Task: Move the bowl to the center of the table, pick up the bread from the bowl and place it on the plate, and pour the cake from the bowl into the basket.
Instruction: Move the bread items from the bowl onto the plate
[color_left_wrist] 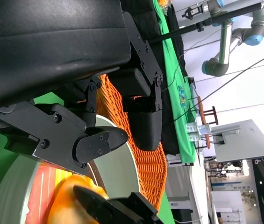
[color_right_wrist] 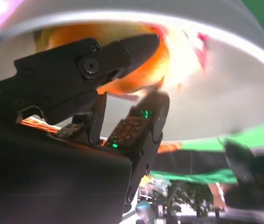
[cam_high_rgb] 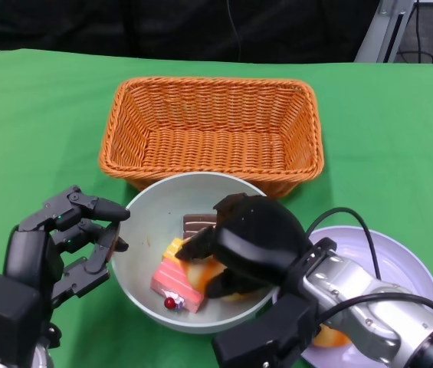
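**Right hand on the bread inside the bowl, left hand at the rim**

The pale bowl [cam_high_rgb: 143, 222] sits on the green table [cam_high_rgb: 32, 123], just in front of the orange wicker basket [cam_high_rgb: 210, 130] and nearly touching its near wall. To the bowl's right, partly hidden under the right forearm, lies the lavender plate [cam_high_rgb: 400, 264].

The right hand [cam_high_rgb: 239, 245] reaches down into the bowl from the near right side. Its fingers [color_right_wrist: 122, 53] are closing around the golden-orange bread [color_right_wrist: 136, 70], which the right wrist view shows between a finger above and others below; in the head view only a sliver of the bread [cam_high_rgb: 201, 272] shows under the black shell. The bread is inside the bowl, toward its right half.

Beside it, toward the bowl's near left, lies the pink and yellow cake [cam_high_rgb: 174, 280] with a small red ball at its near end. A dark brown piece [cam_high_rgb: 198, 223] rests at the far side of the bowl, just beyond the right hand's fingertips.

The left hand [cam_high_rgb: 74, 238] is at the bowl's left rim, its fingers [color_left_wrist: 146, 119] hovering above the edge, not holding the bowl
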### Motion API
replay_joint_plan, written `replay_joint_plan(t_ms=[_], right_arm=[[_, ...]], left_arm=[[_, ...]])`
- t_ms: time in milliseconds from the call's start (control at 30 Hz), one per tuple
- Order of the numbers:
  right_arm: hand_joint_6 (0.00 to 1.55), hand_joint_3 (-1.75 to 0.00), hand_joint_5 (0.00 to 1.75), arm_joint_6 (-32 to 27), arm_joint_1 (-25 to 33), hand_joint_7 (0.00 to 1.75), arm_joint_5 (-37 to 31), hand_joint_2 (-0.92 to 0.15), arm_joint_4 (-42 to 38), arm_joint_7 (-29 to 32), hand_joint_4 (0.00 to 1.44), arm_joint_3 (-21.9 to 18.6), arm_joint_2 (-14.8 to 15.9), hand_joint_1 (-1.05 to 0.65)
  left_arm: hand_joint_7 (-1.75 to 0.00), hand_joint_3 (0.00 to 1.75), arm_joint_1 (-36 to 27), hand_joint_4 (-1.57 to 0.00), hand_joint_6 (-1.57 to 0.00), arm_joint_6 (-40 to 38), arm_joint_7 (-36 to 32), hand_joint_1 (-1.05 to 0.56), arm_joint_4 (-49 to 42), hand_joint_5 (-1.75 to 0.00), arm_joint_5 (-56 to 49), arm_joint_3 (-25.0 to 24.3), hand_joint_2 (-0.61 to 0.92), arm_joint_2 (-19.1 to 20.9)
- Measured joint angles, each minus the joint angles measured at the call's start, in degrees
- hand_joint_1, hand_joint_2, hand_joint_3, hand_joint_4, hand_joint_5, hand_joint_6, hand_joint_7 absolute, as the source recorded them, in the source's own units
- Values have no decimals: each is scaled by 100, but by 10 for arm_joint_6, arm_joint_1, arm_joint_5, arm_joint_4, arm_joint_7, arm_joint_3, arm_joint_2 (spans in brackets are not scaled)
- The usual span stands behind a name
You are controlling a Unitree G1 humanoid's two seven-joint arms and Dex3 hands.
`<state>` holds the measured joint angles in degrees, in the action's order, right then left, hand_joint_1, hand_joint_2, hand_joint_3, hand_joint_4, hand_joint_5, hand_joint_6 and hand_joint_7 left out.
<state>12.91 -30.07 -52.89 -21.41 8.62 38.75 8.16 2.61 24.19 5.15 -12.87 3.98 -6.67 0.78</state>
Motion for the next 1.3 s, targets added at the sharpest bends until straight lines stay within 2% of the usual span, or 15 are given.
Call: replay_joint_plan(t_ms=[133,267,300,433,633,967,1300], right_arm=[[112,-15,136,-6,11,6,26,-92,37,-25,77,-20,0,-30],[113,-13,136,-21,25,6,37,-92,81,-49,80,-33,-1,-28],[116,-9,146,-26,30,8,39,-92,91,-54,78,-38,-2,-25],[120,-6,156,-36,41,12,51,-92,119,-64,76,-49,-3,-20],[118,-6,163,-32,48,14,75,-92,141,-66,77,-69,-1,-17],[117,-7,161,-47,63,14,106,-92,204,-113,79,-97,-1,-14],[119,-7,156,-48,73,14,114,-92,224,-113,84,-117,-3,-17]], left_arm=[[-101,74,1,-77,-82,0,0,-12,-1,-136,-2,0,64,1],[-101,72,2,-78,-82,1,0,-11,-1,-136,-4,-1,65,3],[-101,72,2,-78,-82,1,0,-12,-1,-136,-4,-1,66,3],[-101,69,3,-78,-82,2,0,-13,-4,-134,-4,-1,67,3],[-101,69,6,-77,-82,17,0,-13,-20,-133,-4,-2,67,4],[-103,72,9,-78,-82,20,0,-14,-24,-135,-5,-2,65,4],[-105,73,9,-77,-80,19,0,-14,-24,-137,-6,-2,64,4]])
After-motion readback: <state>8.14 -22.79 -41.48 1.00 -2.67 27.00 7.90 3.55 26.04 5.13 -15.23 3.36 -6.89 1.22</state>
